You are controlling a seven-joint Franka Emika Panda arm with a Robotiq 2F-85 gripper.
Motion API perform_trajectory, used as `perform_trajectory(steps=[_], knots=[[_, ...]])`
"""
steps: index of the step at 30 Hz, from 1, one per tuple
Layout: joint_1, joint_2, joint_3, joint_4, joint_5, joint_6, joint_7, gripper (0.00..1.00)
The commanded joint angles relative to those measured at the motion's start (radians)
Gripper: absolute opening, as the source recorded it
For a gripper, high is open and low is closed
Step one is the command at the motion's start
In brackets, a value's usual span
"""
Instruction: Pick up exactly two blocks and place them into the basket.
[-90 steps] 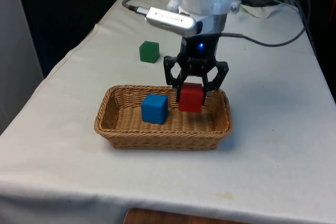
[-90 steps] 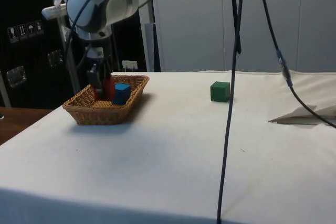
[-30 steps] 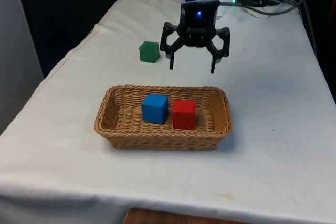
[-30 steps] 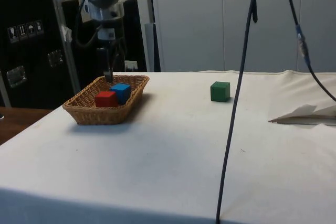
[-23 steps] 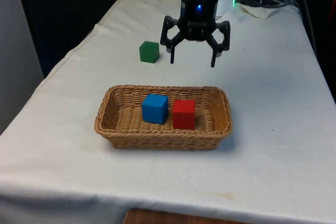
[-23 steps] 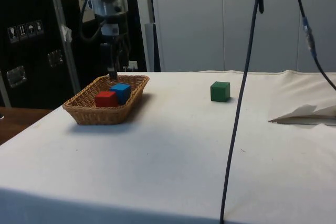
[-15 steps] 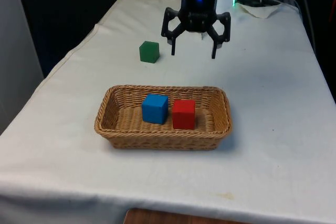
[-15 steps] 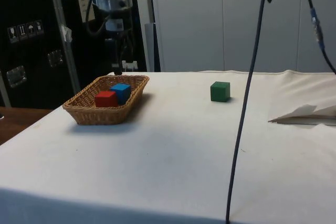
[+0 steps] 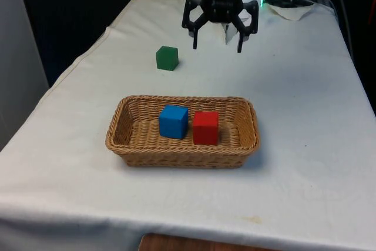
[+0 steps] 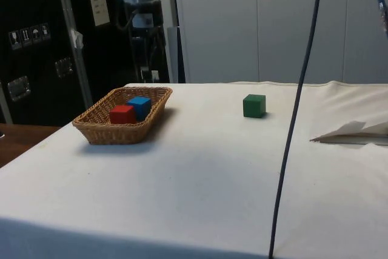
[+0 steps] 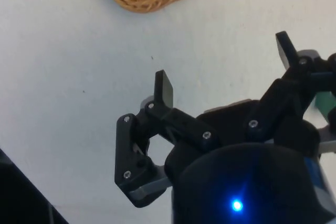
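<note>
Inside the basket (image 9: 120, 139), the blue block (image 9: 173, 121) and red block (image 9: 205, 127) sit just beside each other. Well beyond its far rim, the gripper (image 9: 217, 44) hangs with jaws released, the green block (image 9: 167, 58) alone on open surface (image 9: 305, 104).

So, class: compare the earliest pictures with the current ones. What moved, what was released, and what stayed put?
The gripper let go of the red block, which now rests in the basket beside the blue block. Then it rose, open and empty, and drew back toward the table's far end. The blue block, the basket and the green block out on the cloth stayed as they were.
</note>
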Motion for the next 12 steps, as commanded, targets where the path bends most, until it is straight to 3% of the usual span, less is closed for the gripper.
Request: perform_trajectory(steps=[1, 2, 3, 5, 9, 12], knots=[[0.018, -0.018, -0.013, -0.03, -0.025, 0.019, 0.019, 1.0], [0.001, -0.006, 0.0, -0.007, -0.008, 0.0, 0.005, 1.0], [0.019, -0.023, -0.012, -0.036, -0.031, 0.02, 0.024, 1.0], [0.024, -0.037, -0.011, -0.053, -0.05, 0.023, 0.041, 1.0], [0.024, -0.049, -0.006, -0.069, -0.063, 0.029, 0.057, 1.0], [0.015, -0.05, 0.003, -0.067, -0.054, 0.017, 0.049, 1.0]])
